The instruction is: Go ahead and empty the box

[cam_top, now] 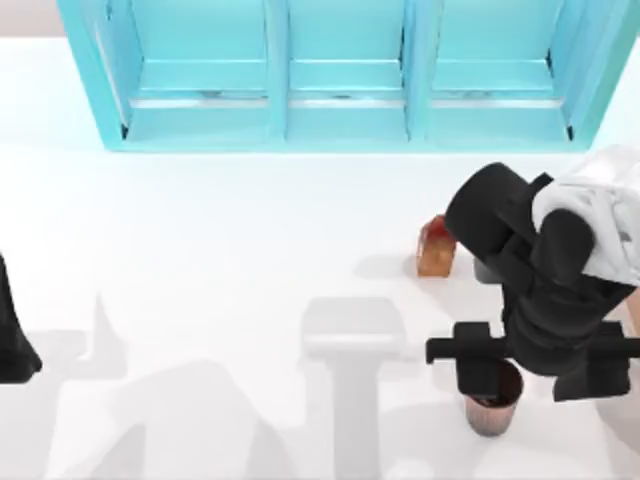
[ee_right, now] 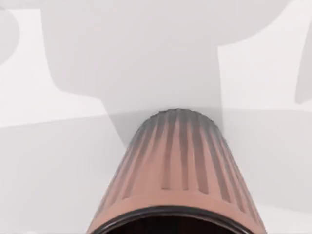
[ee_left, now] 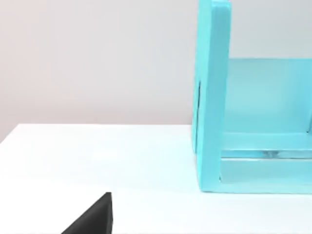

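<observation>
Right gripper (cam_top: pixel 488 368) hung right over a ribbed brown cup (cam_top: pixel 493 408) near the bench's (cam_top: pixel 200 250) front right, couldn't tell how its fingers stood, small red-orange carton (cam_top: pixel 437 247) just behind it, turquoise shelf (cam_top: pixel 340 75) at the back, left arm (cam_top: pixel 14 330) parked far left, couldn't spot the box anywhere

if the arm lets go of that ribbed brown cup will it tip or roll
The ribbed brown cup looks rigid, so it likely won't deform. It tapers to a narrower base, so a sideways nudge could tip it. On its side it would probably roll in a curve.
</observation>
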